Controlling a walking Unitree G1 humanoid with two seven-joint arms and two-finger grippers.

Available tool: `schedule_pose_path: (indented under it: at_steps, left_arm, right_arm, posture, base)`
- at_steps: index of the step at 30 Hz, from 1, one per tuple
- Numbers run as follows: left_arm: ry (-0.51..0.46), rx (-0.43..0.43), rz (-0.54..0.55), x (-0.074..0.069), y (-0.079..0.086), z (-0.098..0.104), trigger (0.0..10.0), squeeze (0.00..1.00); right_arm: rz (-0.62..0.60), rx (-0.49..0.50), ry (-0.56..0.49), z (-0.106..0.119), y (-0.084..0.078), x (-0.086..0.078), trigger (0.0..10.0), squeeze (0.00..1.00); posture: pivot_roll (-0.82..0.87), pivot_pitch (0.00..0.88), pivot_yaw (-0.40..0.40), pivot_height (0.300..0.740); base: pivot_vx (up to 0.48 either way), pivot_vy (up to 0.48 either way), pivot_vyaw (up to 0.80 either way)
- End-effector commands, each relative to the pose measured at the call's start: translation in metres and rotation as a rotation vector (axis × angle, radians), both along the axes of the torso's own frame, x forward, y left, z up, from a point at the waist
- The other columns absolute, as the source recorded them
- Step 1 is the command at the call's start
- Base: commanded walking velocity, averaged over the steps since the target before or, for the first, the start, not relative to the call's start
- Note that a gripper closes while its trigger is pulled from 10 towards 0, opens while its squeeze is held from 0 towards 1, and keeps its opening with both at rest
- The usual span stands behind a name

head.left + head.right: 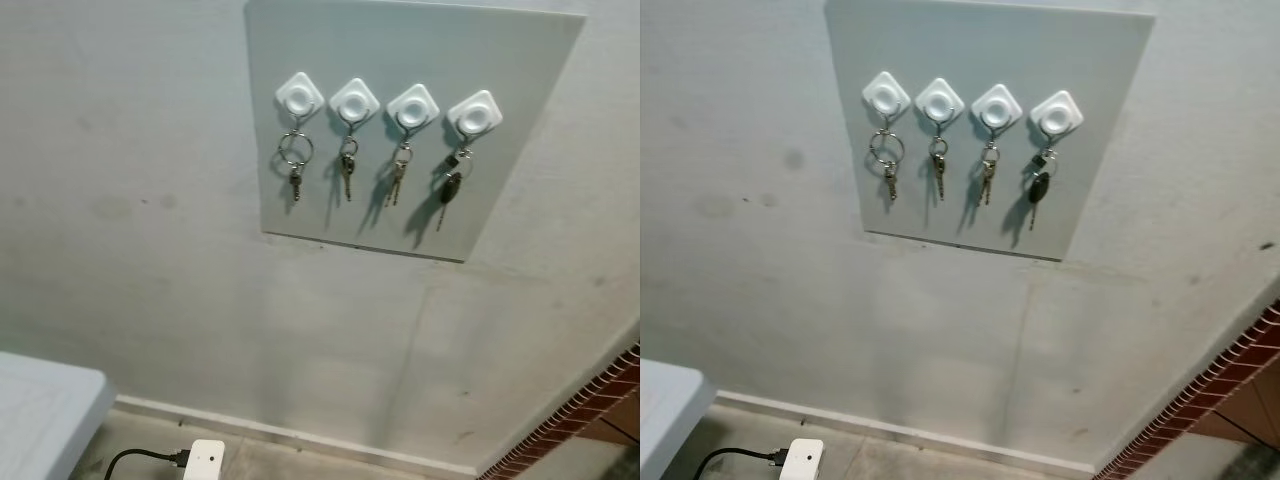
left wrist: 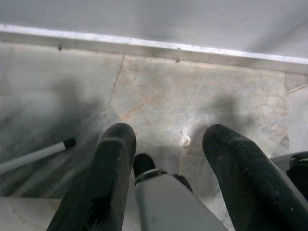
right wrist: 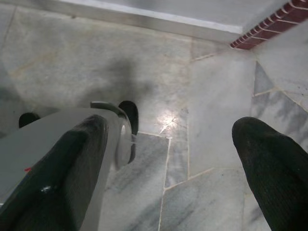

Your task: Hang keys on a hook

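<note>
A grey board (image 1: 500, 120) on the wall carries a row of white diamond-shaped hooks. Each hook holds keys: a big ring with a key (image 1: 295, 160) on the leftmost hook (image 1: 299, 97), small keys (image 1: 347, 172) on the second, a pair of keys (image 1: 397, 180) on the third, and a black fob with a key (image 1: 451, 185) on the rightmost hook (image 1: 474, 113). My left gripper (image 2: 168, 139) hangs low over the marble floor, open and empty. My right gripper (image 3: 173, 139) also points at the floor, open wide, holding nothing.
A grey table corner (image 1: 45, 410) sits at the lower left. A white power adapter with a black cable (image 1: 203, 458) lies by the skirting. Red brick edging (image 1: 580, 415) runs at the lower right. The robot's foot (image 3: 57, 139) shows under the right gripper.
</note>
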State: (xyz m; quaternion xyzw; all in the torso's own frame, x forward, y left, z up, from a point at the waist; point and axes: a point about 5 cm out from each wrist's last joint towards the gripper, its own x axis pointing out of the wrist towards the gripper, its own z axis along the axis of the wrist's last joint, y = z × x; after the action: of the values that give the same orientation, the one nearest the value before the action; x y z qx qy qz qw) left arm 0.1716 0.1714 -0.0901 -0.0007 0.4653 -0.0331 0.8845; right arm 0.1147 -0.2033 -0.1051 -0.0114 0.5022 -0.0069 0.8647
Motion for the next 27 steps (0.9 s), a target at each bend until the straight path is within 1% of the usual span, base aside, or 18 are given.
schedule_pose_path:
  at_steps: [1, 3, 7, 24, 27]
  left_arm:
    - [-0.003, 0.010, -0.014, 0.0020, -0.0018, 0.0007, 10.0, 0.00]
    - [-0.002, -0.004, 0.017, 0.0017, -0.0014, 0.0005, 10.0, 0.00]
    - [0.001, -0.001, 0.008, 0.0016, -0.0015, 0.0004, 10.0, 0.00]
    - [0.012, 0.002, 0.018, -0.0010, -0.0012, -0.0009, 10.0, 0.00]
    - [0.012, 0.001, 0.021, -0.0007, -0.0011, -0.0008, 10.0, 0.00]
  right_arm:
    - [0.003, -0.003, 0.019, -0.0013, -0.0012, -0.0048, 10.0, 0.00]
    - [0.003, -0.003, 0.020, -0.0014, -0.0011, -0.0052, 10.0, 0.00]
    - [0.005, -0.005, 0.021, -0.0015, -0.0014, -0.0057, 10.0, 0.00]
    - [-0.001, -0.006, 0.024, -0.0019, -0.0049, -0.0100, 10.0, 0.00]
    - [-0.001, -0.018, 0.040, -0.0026, -0.0063, -0.0128, 10.0, 0.00]
  posture:
    - [0.07, 0.000, 0.000, 0.740]
    - [0.07, 0.000, 0.000, 0.740]
    - [0.07, 0.000, -0.003, 0.740]
    - [0.07, 0.000, -0.008, 0.740]
    - [0.07, 0.000, -0.008, 0.740]
  base:
    - [0.000, -0.480, -0.64]
    - [0.000, 0.000, -0.63]
    - [0.000, 0.000, -0.62]
    - [0.000, 0.000, 0.00]
    - [0.000, 0.000, 0.00]
